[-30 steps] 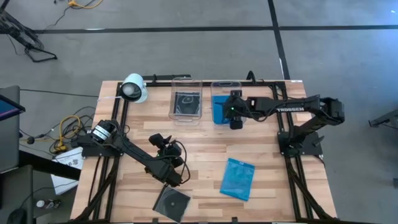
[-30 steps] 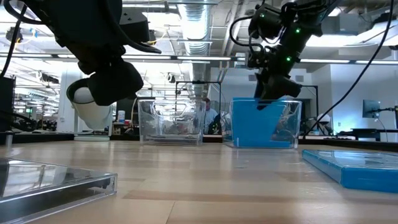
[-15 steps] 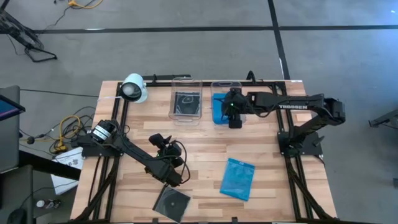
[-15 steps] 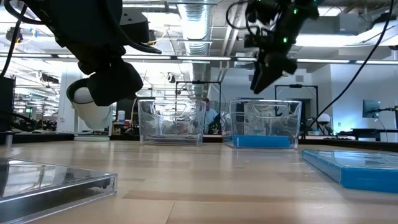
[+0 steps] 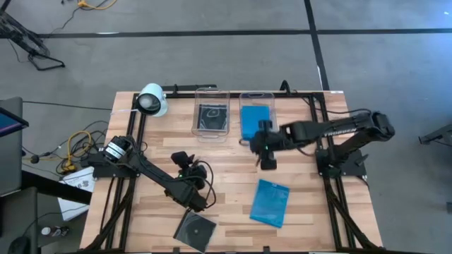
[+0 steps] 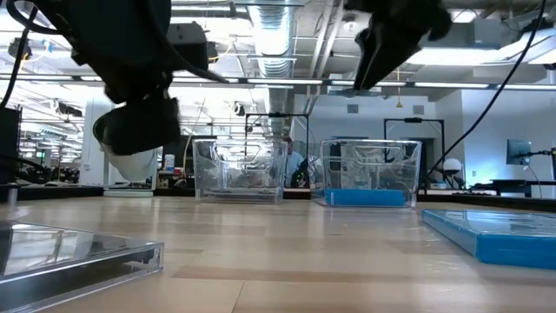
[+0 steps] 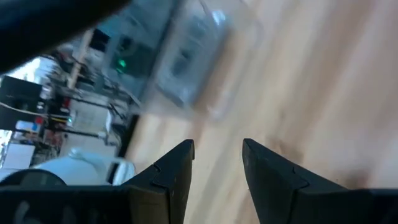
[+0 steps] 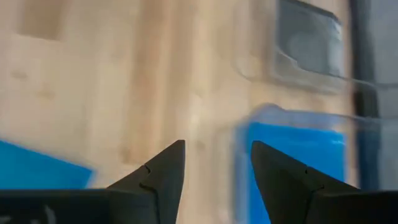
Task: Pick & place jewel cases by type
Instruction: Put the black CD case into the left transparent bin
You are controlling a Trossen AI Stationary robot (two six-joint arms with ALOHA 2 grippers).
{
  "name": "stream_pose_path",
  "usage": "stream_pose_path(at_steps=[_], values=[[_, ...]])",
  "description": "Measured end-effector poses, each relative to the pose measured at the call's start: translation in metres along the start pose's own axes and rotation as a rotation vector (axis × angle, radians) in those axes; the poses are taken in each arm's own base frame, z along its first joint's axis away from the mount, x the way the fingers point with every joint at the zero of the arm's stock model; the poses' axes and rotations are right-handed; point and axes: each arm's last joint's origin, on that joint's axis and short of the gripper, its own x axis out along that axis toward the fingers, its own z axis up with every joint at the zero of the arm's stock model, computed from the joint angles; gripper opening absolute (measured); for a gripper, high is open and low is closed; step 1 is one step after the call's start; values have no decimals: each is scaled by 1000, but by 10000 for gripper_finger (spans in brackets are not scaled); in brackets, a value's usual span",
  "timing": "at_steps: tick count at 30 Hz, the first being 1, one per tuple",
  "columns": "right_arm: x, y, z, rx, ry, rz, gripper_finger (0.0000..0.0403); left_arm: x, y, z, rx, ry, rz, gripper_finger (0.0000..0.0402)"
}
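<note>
Currently sorting is part done; a white lamp-like fixture (image 5: 151, 99) is standing at the far left corner of the table (image 5: 233, 169); the left gripper (image 5: 198, 201) is hanging low at the near left, fingers (image 7: 174, 168) a small gap apart with nothing between them, well far of the clear/black jewel case (image 5: 195, 229) lying flat at the near edge; that case is not yet gripped.

Moving right; the left tub (image 5: 212, 121) at the far side is holding one clear/black case (image 5: 212, 115); the right tub (image 5: 256, 120), just beside it, is holding a blue case (image 5: 255, 121) lying flat on its floor, a blue strip in the low view (image 6: 365, 198).

Further right; the right gripper (image 5: 267, 154) is hovering over bare wood just near of the blue tub, fingers (image 8: 163, 173) parted and empty; one more blue jewel case (image 5: 270, 202) is lying loose on the table, near of that gripper and clear of it.

Judgement: a drop into the blue tub looks finished; the step in hand is going for the next pieces. Next the right arm needs to travel nearward, come down square over the loose blue case and close on its edges; the left needs to come back nearward onto the clear case; both cases are lying flat, so catching an edge may be fiddly.
</note>
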Motion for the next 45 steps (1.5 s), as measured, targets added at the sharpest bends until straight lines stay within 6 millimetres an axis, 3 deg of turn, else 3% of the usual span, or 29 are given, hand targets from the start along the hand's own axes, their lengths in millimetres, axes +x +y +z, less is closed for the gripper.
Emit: stream_pose_path(at_steps=[7,12,18,24,33,41,45], values=[[-12,60,12,-33,-138,97,164,-12,-4,-6,98,98,-111,137],[-11,102,12,-88,-302,170,159,-45,-4,-9,83,29,-231,137],[-8,136,7,-88,-518,244,154,-91,-8,-21,66,28,-499,137],[-6,151,1,-59,-672,287,147,-129,-26,-38,47,-6,-755,137],[-9,153,4,-5,-729,298,134,-173,-41,-45,-35,-209,-1004,137],[-17,166,0,39,-739,332,133,-195,-46,-48,-52,-267,-1175,137],[-24,175,-2,39,-759,341,133,-195,-65,-57,-44,-236,-1215,137]])
